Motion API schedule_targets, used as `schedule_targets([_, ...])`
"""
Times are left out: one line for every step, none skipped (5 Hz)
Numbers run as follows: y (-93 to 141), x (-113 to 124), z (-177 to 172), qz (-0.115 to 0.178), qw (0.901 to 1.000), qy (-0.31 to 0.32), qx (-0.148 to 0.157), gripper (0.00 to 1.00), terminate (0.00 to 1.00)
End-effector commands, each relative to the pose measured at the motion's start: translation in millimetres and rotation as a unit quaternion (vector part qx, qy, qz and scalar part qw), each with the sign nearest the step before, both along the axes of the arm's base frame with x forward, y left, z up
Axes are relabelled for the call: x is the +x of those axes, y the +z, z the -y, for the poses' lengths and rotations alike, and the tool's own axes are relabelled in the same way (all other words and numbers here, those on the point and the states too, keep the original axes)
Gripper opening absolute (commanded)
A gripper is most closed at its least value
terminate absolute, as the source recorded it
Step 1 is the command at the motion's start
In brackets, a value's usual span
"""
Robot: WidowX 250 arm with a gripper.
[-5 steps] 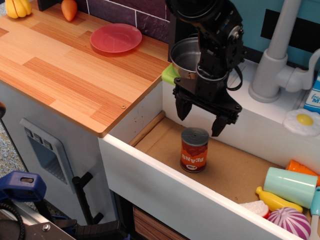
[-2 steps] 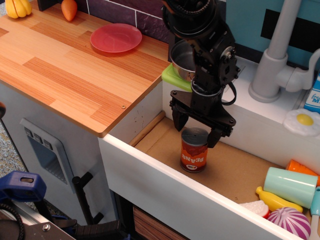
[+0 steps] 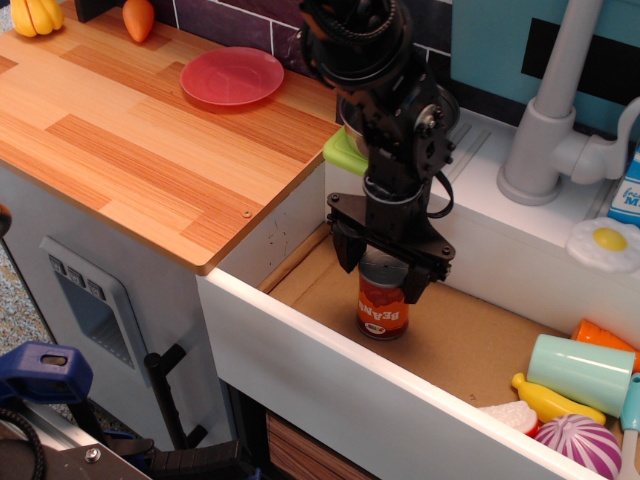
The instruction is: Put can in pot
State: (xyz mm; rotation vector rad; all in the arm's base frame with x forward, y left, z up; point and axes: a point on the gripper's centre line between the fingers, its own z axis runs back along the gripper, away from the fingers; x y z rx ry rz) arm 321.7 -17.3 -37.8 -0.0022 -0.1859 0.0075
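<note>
Observation.image: tool [image 3: 382,277] open, straddling can [image 3: 383,305].

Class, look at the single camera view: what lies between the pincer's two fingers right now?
The top of the can sits between the fingers of the pincer; one finger stands on each side. Contact cannot be told.

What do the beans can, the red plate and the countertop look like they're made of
The can: likely toy plastic or tin with a glossy orange-red printed label; its top is partly hidden by the gripper. The red plate: smooth plastic, judging by its uniform colour and soft sheen. The countertop: wood or wood-look laminate, with striped grain.
</note>
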Motion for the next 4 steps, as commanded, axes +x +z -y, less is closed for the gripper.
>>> schedule_targets([1, 4, -3, 0.032, 0.9987, 0.029, -0.028, 0.0, 0.0])
schedule_targets([-2, 3, -2, 0.043, 0.9973, 0.042, -0.042, 0.0, 0.0])
schedule_targets([8, 5, 1, 0.045, 0.9978, 0.043, -0.026, 0.0, 0.0])
schedule_targets([57, 6, 2, 0.0, 0.9978, 0.057, 0.034, 0.0, 0.0])
